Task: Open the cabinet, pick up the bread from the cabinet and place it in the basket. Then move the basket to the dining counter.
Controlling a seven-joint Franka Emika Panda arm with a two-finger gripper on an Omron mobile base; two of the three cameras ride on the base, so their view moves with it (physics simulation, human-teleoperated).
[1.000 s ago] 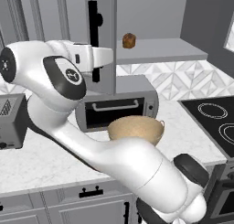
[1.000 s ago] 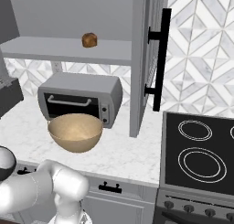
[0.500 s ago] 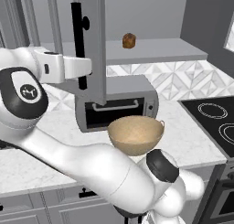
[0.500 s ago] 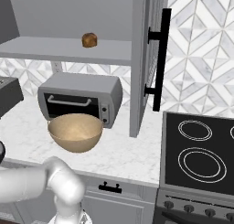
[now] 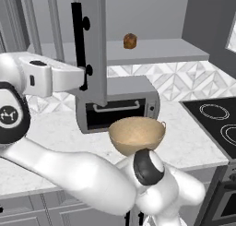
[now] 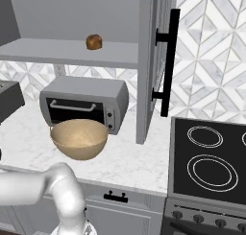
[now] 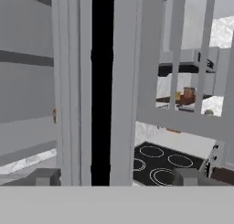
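Note:
The cabinet (image 5: 156,52) stands with both doors swung out. The bread (image 5: 130,40), a small golden-brown lump, rests on its grey shelf (image 6: 57,52); the right base view also has the bread (image 6: 94,41). My gripper (image 5: 84,78) is at the left door's black handle (image 5: 78,45). In the hand view the gripper (image 7: 116,177) is open, its fingertips (image 7: 45,176) set wide on either side of the handle (image 7: 102,86) without touching it. The tan basket (image 5: 137,135) sits on the worktop in front of the toaster oven, and the right base view has the basket (image 6: 79,138) too. The dining counter is out of view.
A grey toaster oven (image 6: 86,102) stands under the shelf, behind the basket. A black stove (image 6: 206,157) lies to the right. The right door (image 6: 153,61), with its long handle (image 6: 169,61), juts out over the worktop. Low drawers (image 6: 115,198) run under the marble worktop (image 5: 50,133).
The gripper's fingers have spread apart and let go of the left door's handle. The arm swung left with the door, which now stands further out.

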